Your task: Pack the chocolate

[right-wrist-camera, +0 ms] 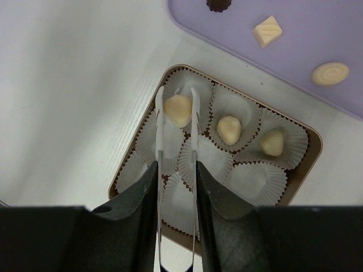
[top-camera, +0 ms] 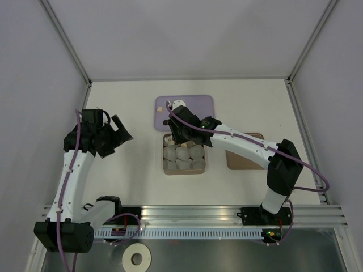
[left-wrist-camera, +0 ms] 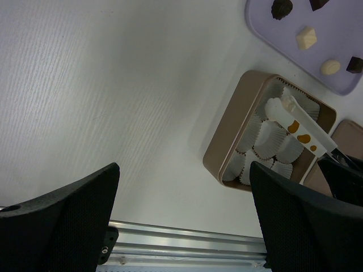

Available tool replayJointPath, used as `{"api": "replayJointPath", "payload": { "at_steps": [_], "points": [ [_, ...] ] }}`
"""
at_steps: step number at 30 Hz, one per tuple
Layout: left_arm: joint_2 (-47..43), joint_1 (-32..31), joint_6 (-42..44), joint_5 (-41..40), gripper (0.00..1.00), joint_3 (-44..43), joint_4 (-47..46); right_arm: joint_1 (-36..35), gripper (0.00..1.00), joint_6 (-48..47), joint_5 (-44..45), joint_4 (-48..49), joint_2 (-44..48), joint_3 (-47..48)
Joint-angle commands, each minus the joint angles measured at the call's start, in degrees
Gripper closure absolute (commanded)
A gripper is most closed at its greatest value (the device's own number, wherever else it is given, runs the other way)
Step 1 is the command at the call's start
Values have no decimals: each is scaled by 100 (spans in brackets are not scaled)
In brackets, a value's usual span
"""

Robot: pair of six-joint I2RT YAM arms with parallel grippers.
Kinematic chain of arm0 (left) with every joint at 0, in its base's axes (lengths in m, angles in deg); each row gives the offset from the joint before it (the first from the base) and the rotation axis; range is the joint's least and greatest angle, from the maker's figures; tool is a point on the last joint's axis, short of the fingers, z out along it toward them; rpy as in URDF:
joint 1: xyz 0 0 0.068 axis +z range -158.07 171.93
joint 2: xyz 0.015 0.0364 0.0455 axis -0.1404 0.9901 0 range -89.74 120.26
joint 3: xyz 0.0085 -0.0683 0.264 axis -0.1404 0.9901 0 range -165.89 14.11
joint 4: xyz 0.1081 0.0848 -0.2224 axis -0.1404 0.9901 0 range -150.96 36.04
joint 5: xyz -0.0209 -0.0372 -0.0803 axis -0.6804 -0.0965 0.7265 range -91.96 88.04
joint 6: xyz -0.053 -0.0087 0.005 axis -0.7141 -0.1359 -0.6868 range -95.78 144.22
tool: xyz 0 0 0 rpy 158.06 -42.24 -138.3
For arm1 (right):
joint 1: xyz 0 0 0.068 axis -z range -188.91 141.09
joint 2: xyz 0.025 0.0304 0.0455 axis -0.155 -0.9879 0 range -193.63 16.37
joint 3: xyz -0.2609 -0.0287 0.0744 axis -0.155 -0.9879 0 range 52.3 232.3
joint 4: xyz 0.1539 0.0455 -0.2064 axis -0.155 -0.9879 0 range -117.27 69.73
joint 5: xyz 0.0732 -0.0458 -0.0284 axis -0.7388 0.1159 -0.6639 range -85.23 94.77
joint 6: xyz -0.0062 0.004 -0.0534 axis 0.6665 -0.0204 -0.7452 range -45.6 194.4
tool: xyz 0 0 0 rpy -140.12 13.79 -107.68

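My right gripper (right-wrist-camera: 177, 177) is shut on white tongs (right-wrist-camera: 161, 130). Their tips flank a cream chocolate (right-wrist-camera: 177, 110) at the far-left paper cup of the tan box (right-wrist-camera: 126, 170). I cannot tell whether the piece rests in the cup. Two more cream chocolates (right-wrist-camera: 229, 129) lie in the neighbouring cups of that row. More chocolate lies on the purple tray (right-wrist-camera: 317, 34): a cream square (right-wrist-camera: 266, 30), a round cream piece (right-wrist-camera: 330, 73) and three dark ones (right-wrist-camera: 218, 4). My left gripper (left-wrist-camera: 184, 204) hangs open and empty to the left of the box (top-camera: 184, 170).
The flat brown lid (top-camera: 249, 161) lies right of the box, partly under my right arm. The purple tray (top-camera: 198, 105) sits just behind the box. White walls close off the table on three sides, and an aluminium rail (top-camera: 187, 212) runs along the near edge.
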Motion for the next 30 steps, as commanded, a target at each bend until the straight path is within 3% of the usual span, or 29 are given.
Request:
{"api": "replayJointPath", "payload": {
  "at_steps": [1, 30],
  "points": [
    [-100, -13, -171, 122, 0, 34, -139, -5, 94, 125, 128, 244, -130, 134],
    [-161, -13, -75, 131, 0, 183, -210, -5, 91, -112, 559, 561, -508, -24]
  ]
}}
